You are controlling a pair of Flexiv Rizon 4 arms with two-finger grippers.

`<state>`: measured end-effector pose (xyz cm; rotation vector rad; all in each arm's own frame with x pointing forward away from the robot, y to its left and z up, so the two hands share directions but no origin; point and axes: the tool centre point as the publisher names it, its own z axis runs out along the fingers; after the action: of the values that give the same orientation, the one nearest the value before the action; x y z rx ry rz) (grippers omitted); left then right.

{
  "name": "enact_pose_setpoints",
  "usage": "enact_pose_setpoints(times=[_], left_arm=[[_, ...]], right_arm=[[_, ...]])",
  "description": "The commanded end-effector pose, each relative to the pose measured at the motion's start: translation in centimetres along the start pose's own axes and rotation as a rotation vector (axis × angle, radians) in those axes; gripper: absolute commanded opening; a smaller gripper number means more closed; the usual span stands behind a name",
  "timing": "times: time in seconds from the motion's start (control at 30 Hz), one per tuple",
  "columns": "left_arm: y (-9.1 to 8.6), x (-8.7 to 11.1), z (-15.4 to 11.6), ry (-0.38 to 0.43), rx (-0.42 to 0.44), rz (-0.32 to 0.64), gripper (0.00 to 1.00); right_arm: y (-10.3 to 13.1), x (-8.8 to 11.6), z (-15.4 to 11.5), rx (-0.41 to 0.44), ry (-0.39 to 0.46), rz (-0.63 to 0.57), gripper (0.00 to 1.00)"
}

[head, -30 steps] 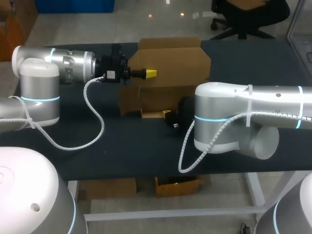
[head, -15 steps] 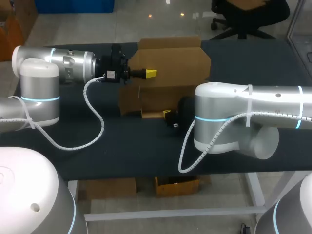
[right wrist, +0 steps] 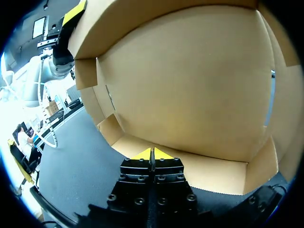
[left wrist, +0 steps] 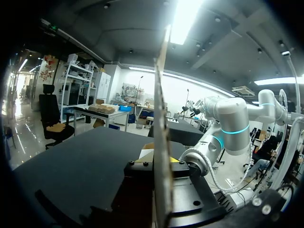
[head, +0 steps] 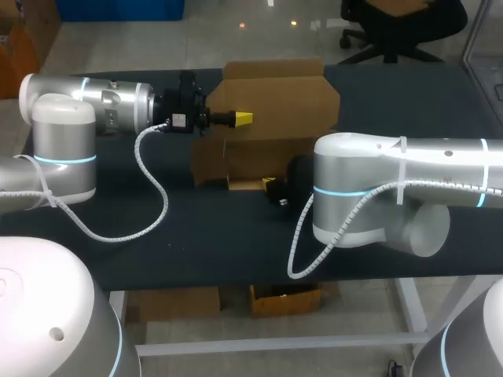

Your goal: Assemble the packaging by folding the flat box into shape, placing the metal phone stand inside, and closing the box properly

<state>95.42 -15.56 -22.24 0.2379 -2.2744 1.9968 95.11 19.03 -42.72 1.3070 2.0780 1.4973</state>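
Cardboard box, matte brown; left fingers pinch it, right fingers pressed together.

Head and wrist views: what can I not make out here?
Metal phone stand: shows in no view.
Right gripper: head view, mostly hidden by the right arm.
Cardboard box: lower right part, head view, behind that arm.
Left gripper: left wrist view, tips mostly hidden by the box panel.

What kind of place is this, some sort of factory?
Probably a robotics lab or test workshop rather than a factory: a left arm and a right arm reach over a dark table, working on one half-folded cardboard box.
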Motion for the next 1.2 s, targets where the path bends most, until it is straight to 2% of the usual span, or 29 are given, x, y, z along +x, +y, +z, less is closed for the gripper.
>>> enact_pose_setpoints(times=[0.03,0.37,1.2], left_arm=[[0.3,0.0,0.0,0.004,-0.002,0.001,0.0],[-0.1,1.1,-0.2,0.047,-0.014,0.021,0.0],[1.3,1.9,0.3,0.049,-0.043,0.033,0.0]], right_arm=[[-0.4,0.2,0.4,-0.002,-0.006,0.0,0.0],[-0.4,0.2,0.4,-0.002,-0.006,0.0,0.0],[-0.4,0.2,0.4,-0.002,-0.006,0.0,0.0]])
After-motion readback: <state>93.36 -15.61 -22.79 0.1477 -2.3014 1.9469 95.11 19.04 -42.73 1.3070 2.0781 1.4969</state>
